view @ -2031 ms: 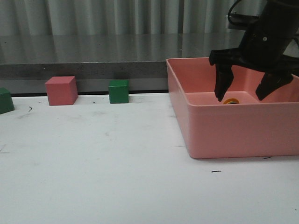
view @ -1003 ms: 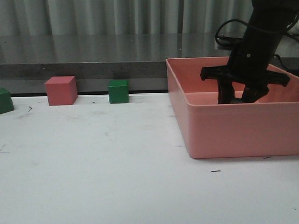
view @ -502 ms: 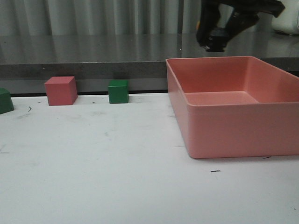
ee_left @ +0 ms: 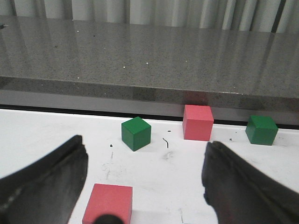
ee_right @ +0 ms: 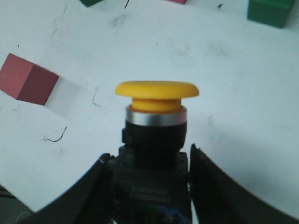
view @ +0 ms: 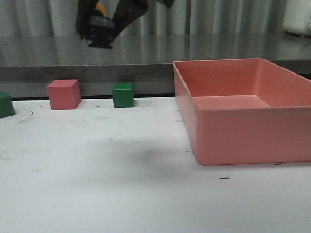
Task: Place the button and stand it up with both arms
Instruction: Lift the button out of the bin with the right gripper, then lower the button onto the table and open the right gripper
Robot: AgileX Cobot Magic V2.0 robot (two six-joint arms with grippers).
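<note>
While aloft, button (ee_right: 156, 135) between right fingers (ee_right: 212, 186), seemingly clamped

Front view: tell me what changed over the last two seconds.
The right gripper dipped into the pink bin, closed on the button, lifted it out and carried it left, high above the table. The bin and the cubes by the ledge stayed put.

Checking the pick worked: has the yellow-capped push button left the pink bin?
Yes. The yellow-capped push button, held by the right gripper, now hangs up and left of the pink bin.
</note>
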